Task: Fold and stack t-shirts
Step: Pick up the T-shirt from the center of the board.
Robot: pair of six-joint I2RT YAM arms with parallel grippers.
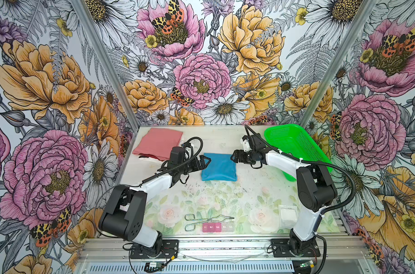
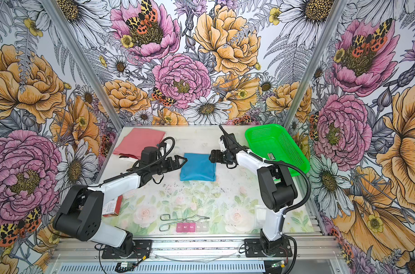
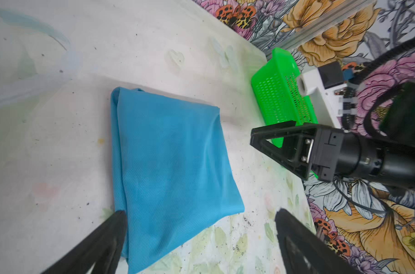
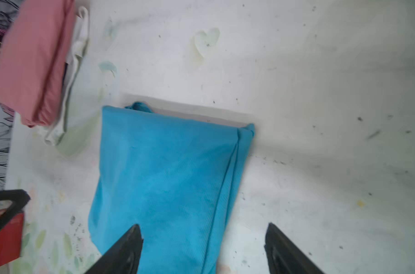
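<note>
One shirt is folded but not yet stacked.
My left end effector [image 1: 205, 163] and right end effector [image 1: 233, 158] are both spread and empty. The blue t-shirt [image 1: 218, 167] lies folded on the worktop [image 1: 249, 189] between them, apart from the pile where the pink t-shirt [image 1: 159, 143] tops a white t-shirt [image 4: 77, 59] and, I think, a dark one [image 1: 146, 156].

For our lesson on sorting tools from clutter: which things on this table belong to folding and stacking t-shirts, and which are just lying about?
Job:
folded sky-blue cotton t-shirt
folded salmon-pink cotton t-shirt
white cotton shirt beneath it

Lying about:
green plastic mesh basket
metal wire tongs
pink pill organiser strip
white gauze square
red cardboard box
</note>
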